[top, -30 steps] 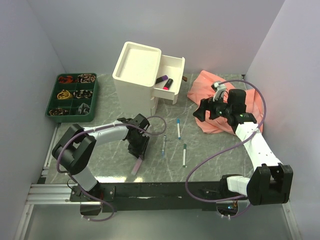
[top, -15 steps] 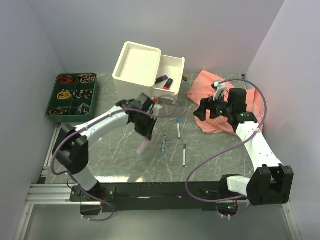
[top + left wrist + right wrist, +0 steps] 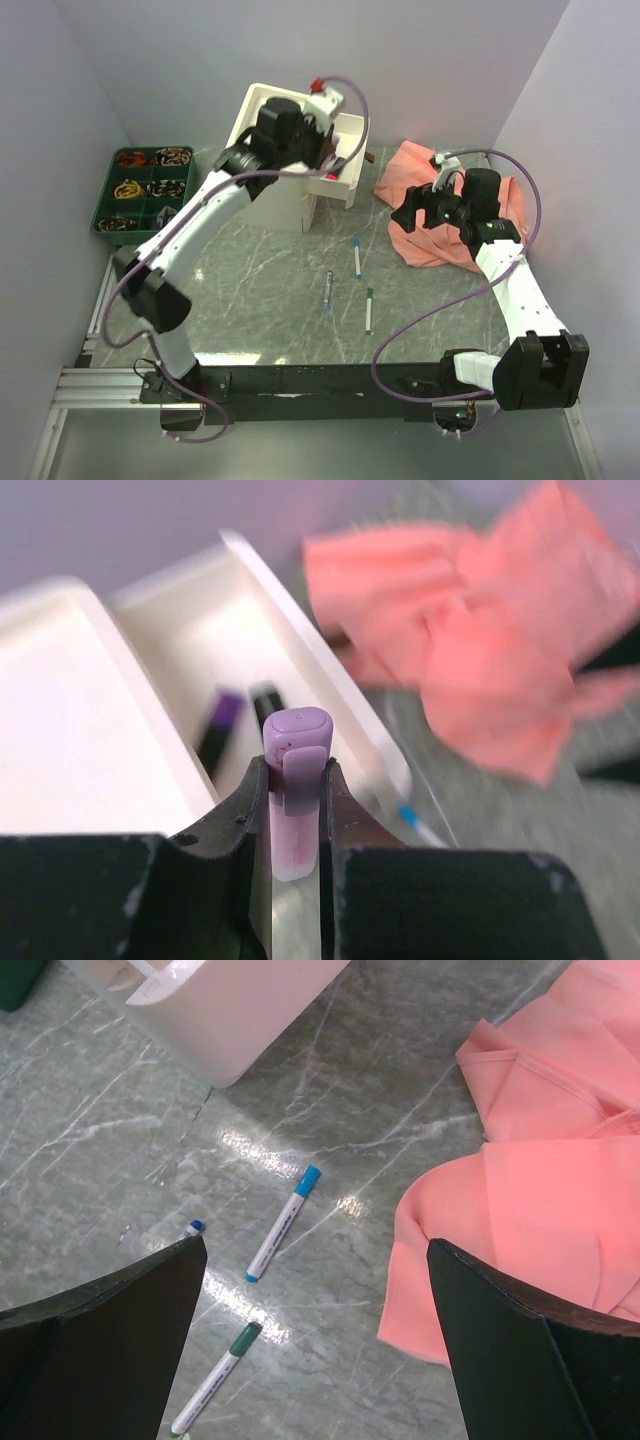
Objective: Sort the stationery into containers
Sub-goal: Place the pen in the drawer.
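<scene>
Left hand (image 3: 292,772) with one highlighter (image 3: 296,728), newly over drawer (image 3: 312,652); three pens (image 3: 357,256)

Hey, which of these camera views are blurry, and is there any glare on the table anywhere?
Left wrist view: the pink cloth and the open drawer are smeared by motion blur, while the purple highlighter pinched in the left tool is sharp. Right wrist view: crisp, with bright glare patches on the table near the blue-capped pen. Top view: bright glare near the table's front edge, soft shadows.
</scene>
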Tool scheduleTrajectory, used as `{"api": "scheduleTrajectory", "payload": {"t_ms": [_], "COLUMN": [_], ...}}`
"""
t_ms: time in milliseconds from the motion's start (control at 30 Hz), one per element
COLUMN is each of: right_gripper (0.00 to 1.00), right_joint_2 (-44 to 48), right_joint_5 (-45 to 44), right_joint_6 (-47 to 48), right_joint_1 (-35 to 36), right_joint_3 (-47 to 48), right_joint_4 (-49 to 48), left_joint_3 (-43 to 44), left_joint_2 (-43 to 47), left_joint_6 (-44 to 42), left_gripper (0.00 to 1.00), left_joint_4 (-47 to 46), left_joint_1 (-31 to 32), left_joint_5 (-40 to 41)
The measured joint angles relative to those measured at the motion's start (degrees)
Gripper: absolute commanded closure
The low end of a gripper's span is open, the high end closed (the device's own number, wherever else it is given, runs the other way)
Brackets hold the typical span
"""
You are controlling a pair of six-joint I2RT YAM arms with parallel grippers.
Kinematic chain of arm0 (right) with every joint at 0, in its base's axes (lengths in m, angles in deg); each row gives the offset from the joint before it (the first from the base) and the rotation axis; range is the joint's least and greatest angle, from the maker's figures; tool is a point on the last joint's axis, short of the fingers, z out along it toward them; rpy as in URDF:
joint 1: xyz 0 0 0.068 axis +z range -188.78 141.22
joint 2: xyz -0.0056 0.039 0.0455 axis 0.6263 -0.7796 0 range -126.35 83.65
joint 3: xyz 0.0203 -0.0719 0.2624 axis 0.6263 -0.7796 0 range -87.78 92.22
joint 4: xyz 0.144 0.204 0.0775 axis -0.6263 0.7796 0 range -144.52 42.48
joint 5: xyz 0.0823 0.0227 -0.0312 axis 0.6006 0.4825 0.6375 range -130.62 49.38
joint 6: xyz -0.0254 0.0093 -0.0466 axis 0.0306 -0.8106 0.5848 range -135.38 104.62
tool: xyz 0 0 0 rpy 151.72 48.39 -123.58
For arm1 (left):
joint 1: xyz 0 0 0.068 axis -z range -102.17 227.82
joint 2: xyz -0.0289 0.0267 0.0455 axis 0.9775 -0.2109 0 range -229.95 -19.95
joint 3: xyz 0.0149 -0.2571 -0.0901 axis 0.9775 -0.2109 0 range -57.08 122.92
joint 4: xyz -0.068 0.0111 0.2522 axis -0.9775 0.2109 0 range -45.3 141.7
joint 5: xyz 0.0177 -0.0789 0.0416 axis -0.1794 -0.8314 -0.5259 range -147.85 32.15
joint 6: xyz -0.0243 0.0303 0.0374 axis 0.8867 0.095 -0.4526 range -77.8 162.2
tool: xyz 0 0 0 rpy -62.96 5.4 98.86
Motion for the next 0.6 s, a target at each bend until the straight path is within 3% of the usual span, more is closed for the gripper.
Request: {"api": "scheduleTrajectory", "payload": {"t_ms": [200, 333, 400, 433, 600], "right_gripper": [0.0, 0.0, 0.0, 0.0, 0.0], "right_joint_2": [0.0, 0.0, 0.0, 0.0, -1.0], "right_joint_5": [0.0, 0.1, 0.2, 0.2, -0.5], "right_joint_6": [-0.5, -1.8, -2.6, -3.2, -6.8], "right_joint_1": [-0.3, -0.4, -0.4, -0.4, -0.2], "right_joint_3": [0.1, -0.3, -0.3, -0.3, -0.3], "right_joint_4": [0.0, -0.3, -0.3, -0.3, -0.4], "left_joint_3": [17.7, 20.7, 21.0, 21.0, 21.1], "left_joint_2": [-15.0, -20.0, -21.7, -22.2, -22.5], "left_joint_6": [-0.3, -0.1, 0.1, -0.2, -0.3], "left_gripper": [0.98, 0.57, 0.52, 0.44, 0.31], "left_joint_4": [-6.2, -7.0, -7.4, -7.4, -8.6], "left_joint_1": [-3.6, -4.7, -4.6, -4.6, -4.6], "left_joint_5": [2.0, 3.0, 3.4, 3.4, 3.6]}}
